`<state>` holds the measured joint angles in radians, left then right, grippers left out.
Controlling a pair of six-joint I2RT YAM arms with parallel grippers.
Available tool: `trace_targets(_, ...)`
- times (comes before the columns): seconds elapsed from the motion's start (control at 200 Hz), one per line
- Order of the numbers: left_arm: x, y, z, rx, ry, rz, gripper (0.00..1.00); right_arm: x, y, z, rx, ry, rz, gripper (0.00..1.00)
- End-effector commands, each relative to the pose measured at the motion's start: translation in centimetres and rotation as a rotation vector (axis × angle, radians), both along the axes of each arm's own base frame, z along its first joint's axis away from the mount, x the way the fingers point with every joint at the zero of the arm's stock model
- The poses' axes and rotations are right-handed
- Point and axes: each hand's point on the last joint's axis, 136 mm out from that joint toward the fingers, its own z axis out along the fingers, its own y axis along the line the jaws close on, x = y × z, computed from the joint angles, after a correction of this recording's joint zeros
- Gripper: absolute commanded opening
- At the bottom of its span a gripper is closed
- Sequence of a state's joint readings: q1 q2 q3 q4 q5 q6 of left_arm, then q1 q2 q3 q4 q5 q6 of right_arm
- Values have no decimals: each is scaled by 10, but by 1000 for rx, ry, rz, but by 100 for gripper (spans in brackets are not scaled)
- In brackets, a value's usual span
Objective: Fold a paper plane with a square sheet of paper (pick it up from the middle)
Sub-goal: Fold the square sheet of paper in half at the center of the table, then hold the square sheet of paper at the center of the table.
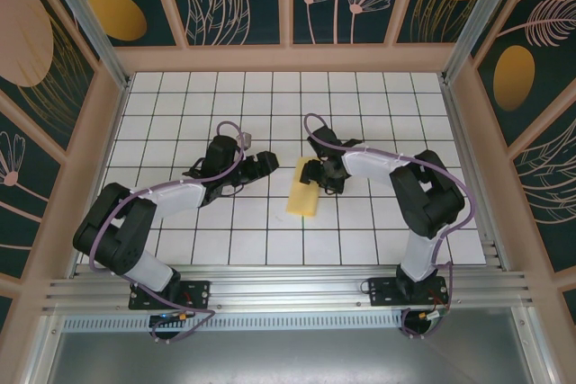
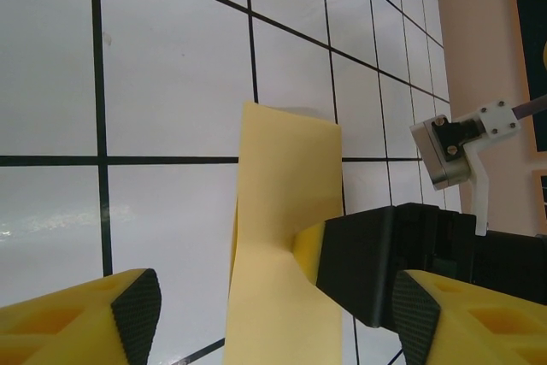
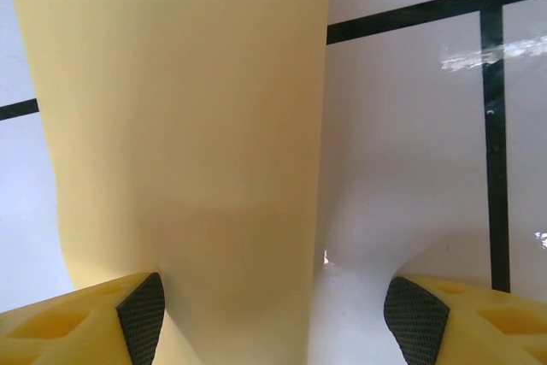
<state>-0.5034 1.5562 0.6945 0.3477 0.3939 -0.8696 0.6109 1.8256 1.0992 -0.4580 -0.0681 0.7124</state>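
**CLAW STATE: BOTH OPEN, NOTHING CLAMPED**

The left claw [image 2: 278, 318] holds its jaws wide apart. The square sheet of paper [image 2: 286, 177], seen as a narrow yellow strip, runs forward between its fingers and stays clear of the finger on the left of its wrist view. The right claw [image 3: 278, 309] also stands wide open. The strip lies ahead of it, with one long edge against one finger [image 3: 141, 309] and well short of the other. In the left wrist view, one black finger of the right claw touches the strip. The strip kinks at the contact above the white grid table [image 2: 171, 66].
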Motion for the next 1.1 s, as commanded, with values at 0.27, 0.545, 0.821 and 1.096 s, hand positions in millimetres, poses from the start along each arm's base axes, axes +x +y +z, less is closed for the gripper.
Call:
trace_targets(0.27, 8, -18, -13, 1, 58, -43, 21, -16, -38, -54, -195, 80, -13, 75)
trace_targets(0.545, 12, -43, -37, 29, 138, -87, 0, -20, -39, -58, -201, 88, -12, 75)
trace_targets(0.821, 15, -59, -48, 36, 170, -114, 0, -21, -40, -60, -208, 89, -11, 75)
trace_targets(1.096, 12, -71, -66, 141, 211, -145, 0, -22, -39, -62, -206, 95, -13, 75)
